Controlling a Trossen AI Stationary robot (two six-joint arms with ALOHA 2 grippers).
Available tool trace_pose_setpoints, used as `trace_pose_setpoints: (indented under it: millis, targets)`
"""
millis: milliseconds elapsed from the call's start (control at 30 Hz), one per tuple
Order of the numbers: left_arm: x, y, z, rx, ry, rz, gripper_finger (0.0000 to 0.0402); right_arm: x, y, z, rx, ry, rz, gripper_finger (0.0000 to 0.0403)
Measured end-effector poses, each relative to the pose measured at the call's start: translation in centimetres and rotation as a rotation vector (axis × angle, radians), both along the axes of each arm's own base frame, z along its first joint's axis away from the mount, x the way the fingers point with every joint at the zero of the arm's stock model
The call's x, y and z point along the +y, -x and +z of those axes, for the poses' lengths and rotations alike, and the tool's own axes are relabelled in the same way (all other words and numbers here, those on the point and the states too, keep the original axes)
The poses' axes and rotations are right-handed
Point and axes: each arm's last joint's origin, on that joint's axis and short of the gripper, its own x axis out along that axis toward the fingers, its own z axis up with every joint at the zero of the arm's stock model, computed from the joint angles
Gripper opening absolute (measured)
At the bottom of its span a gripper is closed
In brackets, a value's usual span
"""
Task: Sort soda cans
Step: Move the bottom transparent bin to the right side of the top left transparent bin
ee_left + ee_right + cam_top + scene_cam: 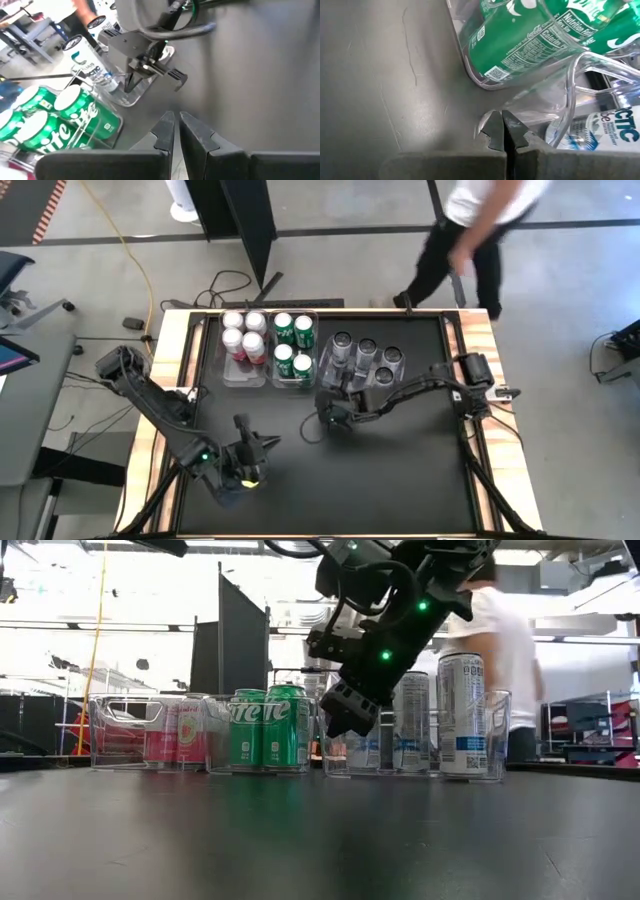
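The right gripper [328,412], pinched closed and empty, is hovering just beside the bins [296,381] holding the soda cans [292,344] near the desk's far edge, possibly touching one, while the closed, empty left gripper [247,457] is waiting by the near edge.

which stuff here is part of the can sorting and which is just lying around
Part of the job:
red-pink cans
green cans
grey cans
clear bins holding them
right gripper, shut, near the grey cans' bin
left gripper, shut, waiting

Just about:
yellow cable on the floor
person walking past
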Motion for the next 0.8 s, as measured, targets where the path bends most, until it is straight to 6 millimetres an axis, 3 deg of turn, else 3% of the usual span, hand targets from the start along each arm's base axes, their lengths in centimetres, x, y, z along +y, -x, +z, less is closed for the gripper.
trace_pose_setpoints:
  millis: [600, 800]
  targets:
    - [0.0, 0.3, -0.1, -0.010, 0.002, 0.018, 0.0022, -6.1, -0.5, 0.3, -0.019, 0.033, -0.111, 0.0000]
    - [0.0, 0.3, -0.1, -0.010, 0.000, 0.018, 0.0022, -7.0, -0.6, 0.5, -0.032, 0.047, -0.117, 0.0000]
